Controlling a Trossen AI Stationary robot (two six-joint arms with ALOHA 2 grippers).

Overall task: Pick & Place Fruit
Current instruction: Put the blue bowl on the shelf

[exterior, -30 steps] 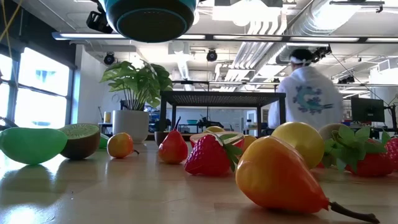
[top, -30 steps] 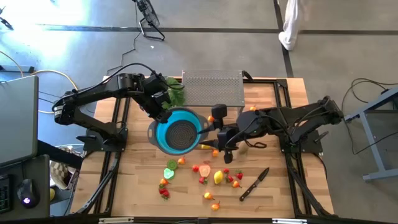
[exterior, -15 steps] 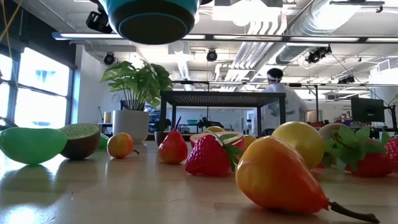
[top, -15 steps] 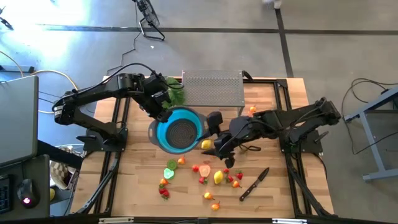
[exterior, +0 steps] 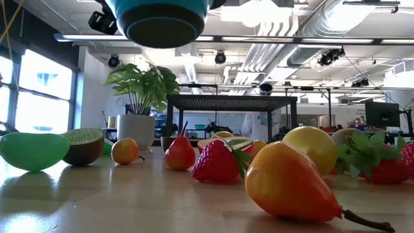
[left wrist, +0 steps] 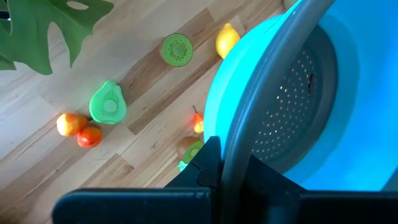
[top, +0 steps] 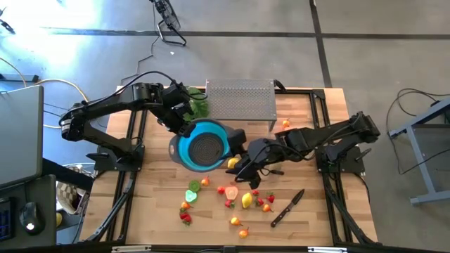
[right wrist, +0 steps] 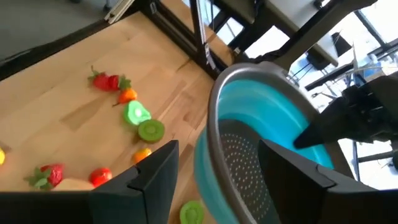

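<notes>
A blue bowl (top: 200, 146) with a grey rim and a perforated bottom hangs high over the table, my left gripper (top: 185, 130) shut on it; the low view shows its underside (exterior: 155, 19). No fruit shows inside. My right gripper (top: 238, 156) stands open at the bowl's right rim, which lies between its fingers (right wrist: 217, 149); I cannot tell whether it touches the bowl. The fruit (top: 239, 200) lies scattered on the wood near the front middle: a lemon (top: 232, 163), strawberries, green halves. Up close in the low view are a strawberry (exterior: 217, 160) and an orange pear-shaped piece (exterior: 288, 181). My left gripper holds the bowl by its grey rim (left wrist: 239, 149) on the far-left side, one finger outside the wall (left wrist: 208, 163) and one inside (left wrist: 267, 182). The fingers slant down from the table's far left. The bowl is lifted clear of the table, its opening up.
A black-handled knife (top: 287, 209) lies at the front right. A perforated metal rack (top: 239, 100) and a leafy plant (top: 197, 105) stand at the far edge. One orange piece (top: 286, 123) lies alone near the rack. Bare wood shows at the front left.
My right gripper has gone down, tipping further downward. The bowl and my left gripper have stayed in place. A person in the room behind the table has walked behind the rack, still partly in sight.
</notes>
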